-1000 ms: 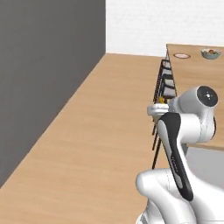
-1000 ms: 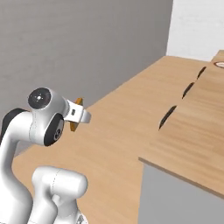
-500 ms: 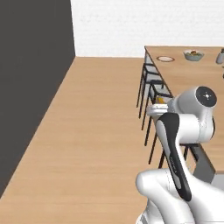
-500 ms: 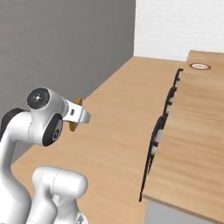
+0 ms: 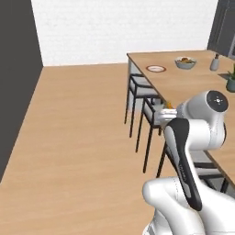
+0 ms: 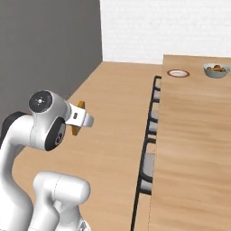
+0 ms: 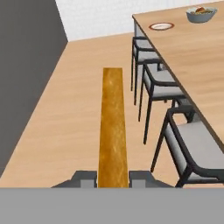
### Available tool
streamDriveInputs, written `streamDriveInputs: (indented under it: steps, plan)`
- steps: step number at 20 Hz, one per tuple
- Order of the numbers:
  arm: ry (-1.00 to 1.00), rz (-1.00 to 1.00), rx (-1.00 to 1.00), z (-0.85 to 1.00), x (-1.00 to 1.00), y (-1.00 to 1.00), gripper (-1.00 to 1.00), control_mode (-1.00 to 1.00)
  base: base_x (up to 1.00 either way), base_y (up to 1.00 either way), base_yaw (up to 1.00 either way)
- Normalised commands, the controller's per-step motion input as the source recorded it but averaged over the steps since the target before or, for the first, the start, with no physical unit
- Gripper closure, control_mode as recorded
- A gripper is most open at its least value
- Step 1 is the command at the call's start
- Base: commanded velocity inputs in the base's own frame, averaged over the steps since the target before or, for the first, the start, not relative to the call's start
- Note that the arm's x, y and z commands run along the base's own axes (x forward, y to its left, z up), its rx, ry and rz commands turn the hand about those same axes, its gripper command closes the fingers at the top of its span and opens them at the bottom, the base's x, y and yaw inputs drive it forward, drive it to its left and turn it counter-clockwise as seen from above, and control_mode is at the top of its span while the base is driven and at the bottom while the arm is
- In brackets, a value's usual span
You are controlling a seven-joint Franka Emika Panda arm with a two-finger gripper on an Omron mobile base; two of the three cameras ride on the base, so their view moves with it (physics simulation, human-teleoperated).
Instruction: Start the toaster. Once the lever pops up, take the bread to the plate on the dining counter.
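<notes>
Since a second ago the base has turned, so both base views have swung further along the dining counter (image 5: 193,78); left base view: the plate (image 5: 156,69) sits far down the counter beside a fruit bowl (image 5: 185,62), stools (image 5: 147,94) along the edge; right base view: the gripper (image 6: 77,118) is clamped on the bread (image 6: 79,118), well short of the plate (image 6: 178,73); hand view: the bread (image 7: 113,127) stands edge-on, pinched between the fingertips (image 7: 85,178).
</notes>
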Motion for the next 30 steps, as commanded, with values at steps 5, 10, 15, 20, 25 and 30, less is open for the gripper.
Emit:
streamDriveInputs:
  steps: [5,10,15,20,25,30]
  plan:
    - [0.00,0.00,0.00,0.00,0.00,0.00,1.00,1.00,0.94,0.53,-0.31]
    - [0.00,0.00,0.00,0.00,0.00,0.00,1.00,1.00,0.83,0.53,-0.31]
    - [0.00,0.00,0.00,0.00,0.00,0.00,1.00,1.00,0.77,0.31,-0.33]
    - [0.00,0.00,0.00,0.00,0.00,0.00,1.00,1.00,0.80,0.26,-0.32]
    - [0.00,0.00,0.00,0.00,0.00,0.00,1.00,1.00,0.79,0.28,-0.30]
    - [0.00,0.00,0.00,0.00,0.00,0.00,1.00,1.00,0.69,0.35,-0.30]
